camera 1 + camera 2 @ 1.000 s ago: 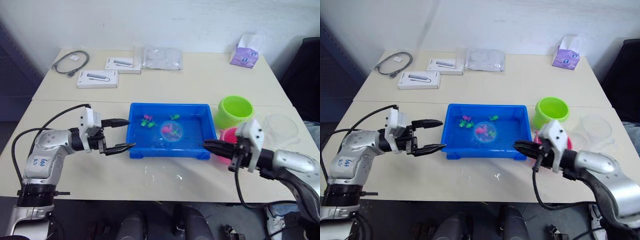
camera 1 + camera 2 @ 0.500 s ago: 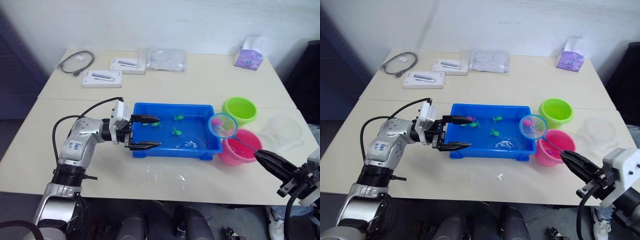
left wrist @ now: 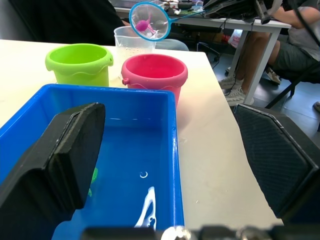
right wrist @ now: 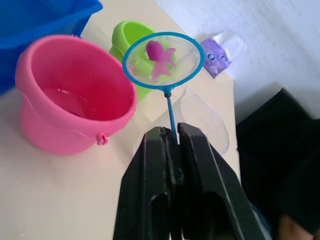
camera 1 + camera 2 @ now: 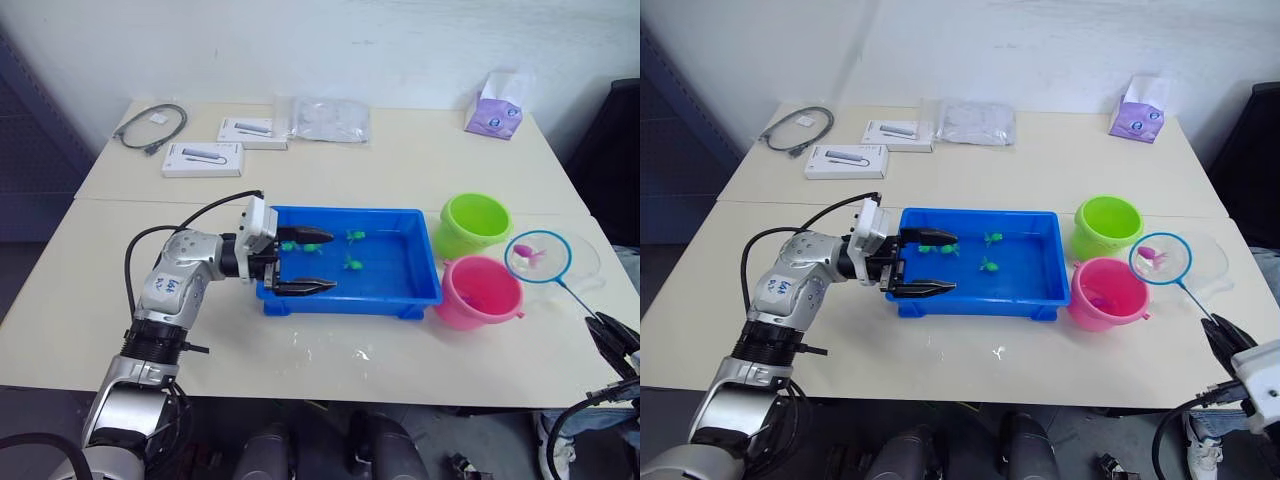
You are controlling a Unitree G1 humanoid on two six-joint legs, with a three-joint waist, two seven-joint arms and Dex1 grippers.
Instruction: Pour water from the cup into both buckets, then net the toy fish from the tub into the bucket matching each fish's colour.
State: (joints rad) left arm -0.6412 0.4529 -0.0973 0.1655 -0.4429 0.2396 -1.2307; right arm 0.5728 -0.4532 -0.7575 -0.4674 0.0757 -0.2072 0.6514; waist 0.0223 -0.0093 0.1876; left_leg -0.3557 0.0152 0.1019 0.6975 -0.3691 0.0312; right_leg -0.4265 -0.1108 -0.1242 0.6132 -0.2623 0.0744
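Right gripper (image 4: pixel 171 137) clamps thin-handled, blue-hooped net (image 4: pixel 163 54), 1 magenta toy fish (image 4: pixel 160 57) inside, right of pink plastic bucket (image 5: pixel 1106 293) | left gripper (image 5: pixel 930 264) spread over shallow blue rectangular tub (image 5: pixel 1025 297), left of that bucket

Two beige tables (image 5: pixel 400 170) pushed together w/ seam btwn, against white wall (image 5: pixel 330 45). Dark panel (image 5: pixel 25 130) at left. Black chair (image 5: pixel 612 150) at right. Even light.
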